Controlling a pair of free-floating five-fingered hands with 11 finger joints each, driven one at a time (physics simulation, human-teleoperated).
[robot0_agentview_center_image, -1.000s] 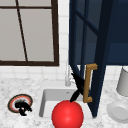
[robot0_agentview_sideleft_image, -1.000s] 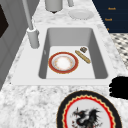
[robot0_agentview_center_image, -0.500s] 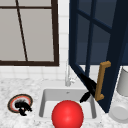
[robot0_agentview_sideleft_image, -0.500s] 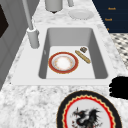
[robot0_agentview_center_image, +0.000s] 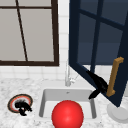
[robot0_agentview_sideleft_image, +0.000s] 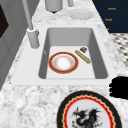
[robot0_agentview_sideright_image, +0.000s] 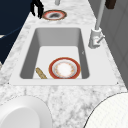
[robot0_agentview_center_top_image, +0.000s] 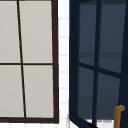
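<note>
A dark blue glazed cabinet door stands swung out over the sink's right side, and its wooden handle faces the front. My right hand is at the handle's lower end, fingers reaching onto it and thumb hanging down. The door and the handle's top also show in the upper view. My left hand hovers with relaxed fingers over a dragon-pattern plate on the left counter. The same left hand hangs beside that plate in the right side view.
The sink holds a red-rimmed plate and a wooden stick. A red round thing sits at the sink's front. The faucet stands behind the basin, a white plate on the right counter, a window on the left.
The cabinet door has swung further closed, its handle moving to the right, and my right hand has gone along with it. The left hand has stayed over the dragon plate.
</note>
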